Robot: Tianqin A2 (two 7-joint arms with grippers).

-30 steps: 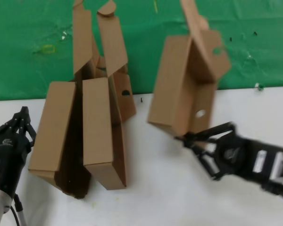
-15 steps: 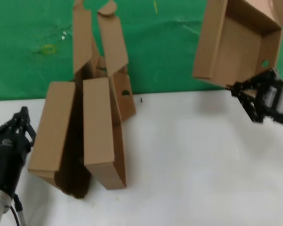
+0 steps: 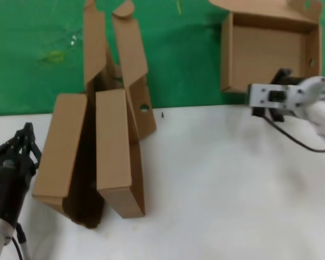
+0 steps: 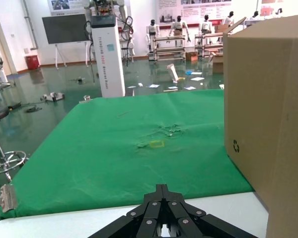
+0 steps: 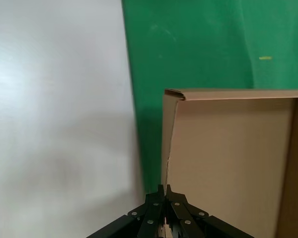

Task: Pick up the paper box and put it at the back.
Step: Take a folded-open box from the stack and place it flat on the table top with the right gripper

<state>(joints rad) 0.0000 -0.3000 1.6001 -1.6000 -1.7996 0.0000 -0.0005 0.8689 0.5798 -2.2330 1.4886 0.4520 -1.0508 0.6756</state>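
Right gripper (image 3: 277,93) clamped on the lower wall of the paper box (image 3: 268,51), held aloft, open side facing the camera, before the green cloth backdrop (image 3: 38,54) above the back (image 3: 206,111); left gripper (image 3: 23,141) parked, fingers closed, empty, beside two other cardboard boxes (image 3: 97,146) on the white tabletop (image 3: 216,195).

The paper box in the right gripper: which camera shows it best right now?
The head view. It shows the whole paper box, open side facing the camera, held up against the green backdrop by the right gripper. The right wrist view shows only part of it, one wall edge clamped between the fingers. The left wrist view does not show it.
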